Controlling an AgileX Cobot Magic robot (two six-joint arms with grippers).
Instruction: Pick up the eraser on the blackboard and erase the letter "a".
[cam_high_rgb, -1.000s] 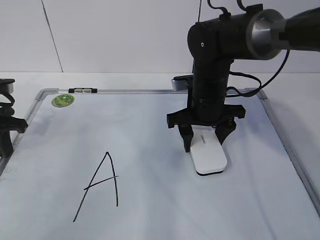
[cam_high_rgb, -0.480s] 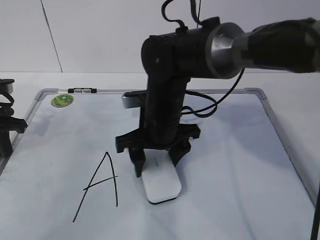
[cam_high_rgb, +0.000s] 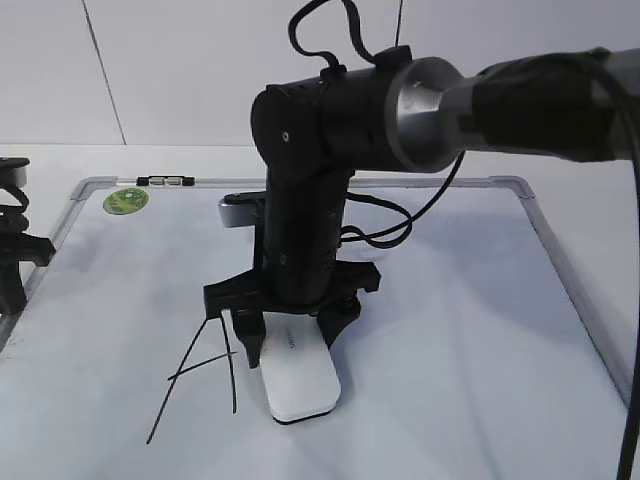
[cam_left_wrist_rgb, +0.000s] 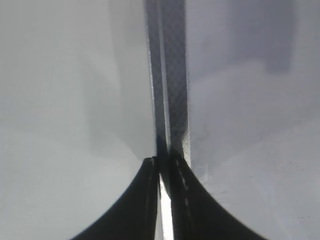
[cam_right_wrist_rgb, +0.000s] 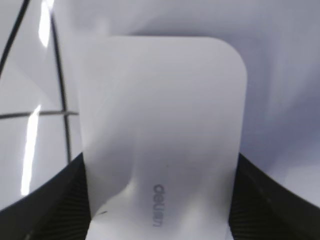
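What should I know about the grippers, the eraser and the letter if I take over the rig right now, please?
Right gripper: shut on the eraser, which sits flat on the whiteboard.
Left gripper: shut, empty, parked at the board's left frame.
Letter: a black capital "A", just left of the eraser; its top is hidden behind the gripper, so I cannot tell if any of it is wiped.
Done: eraser gripped and slid beside the letter.
Left: wipe the visible strokes.
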